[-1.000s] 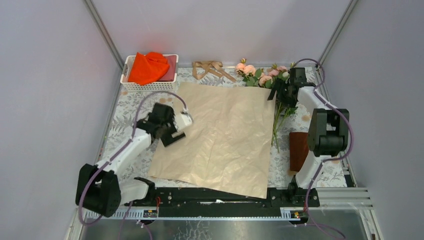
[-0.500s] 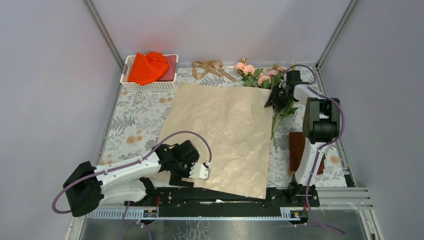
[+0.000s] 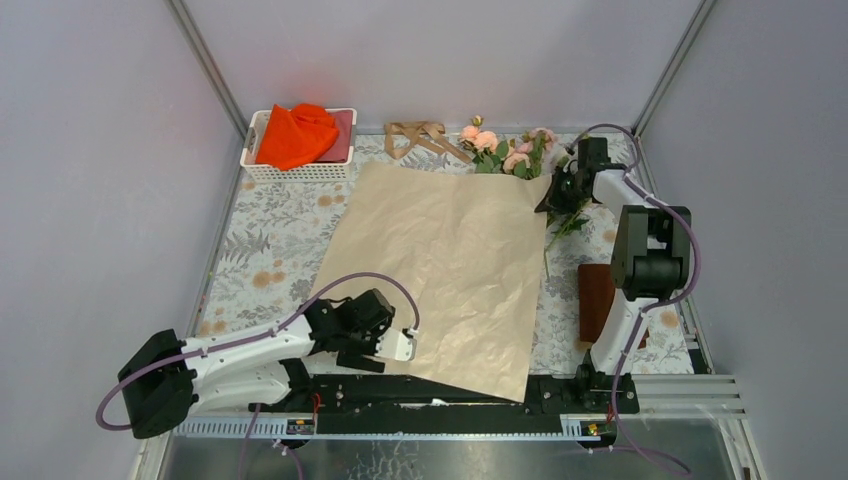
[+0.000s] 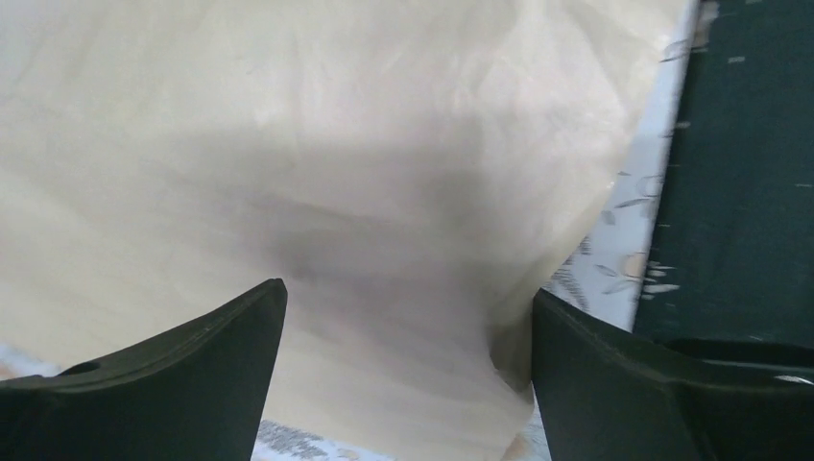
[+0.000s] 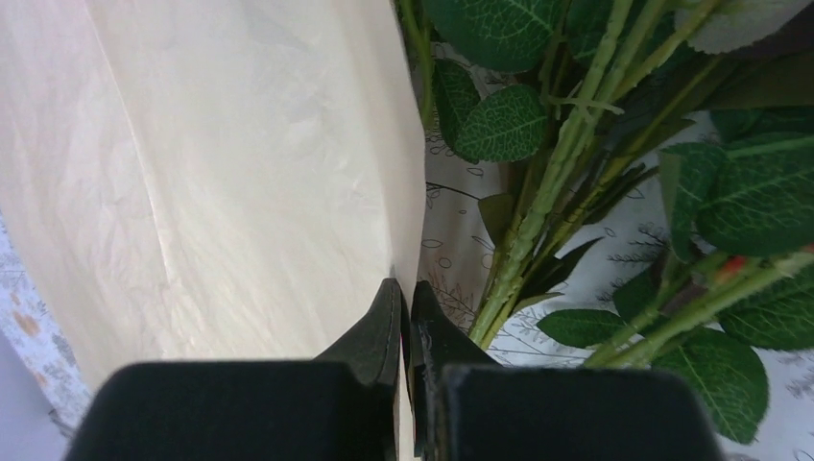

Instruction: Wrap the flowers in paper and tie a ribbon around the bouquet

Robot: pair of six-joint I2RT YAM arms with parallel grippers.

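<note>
The right claw point(image 5: 407, 293), pressed together, pinches the far right edge of the thin, crinkled peach paper point(image 5: 240, 173). The ribbed green stems of the flowers point(image 5: 562, 163) lie just beside it on the leaf-patterned worktop point(image 5: 451, 240). The left claw point(image 4: 408, 288) hangs spread over the paper's near left corner, its arm folded low.

The paper point(image 3: 440, 270) is seen as plain peach-tan; the flowers point(image 3: 500, 152) are coloured pink, cream and green; the mat point(image 3: 265, 240) is printed with grey leaves.

I see my right gripper point(image 5: 408, 290) pinched on the edge of the paper point(image 5: 221, 163), the flowers point(image 5: 539, 197) showing green stems just beside.
</note>
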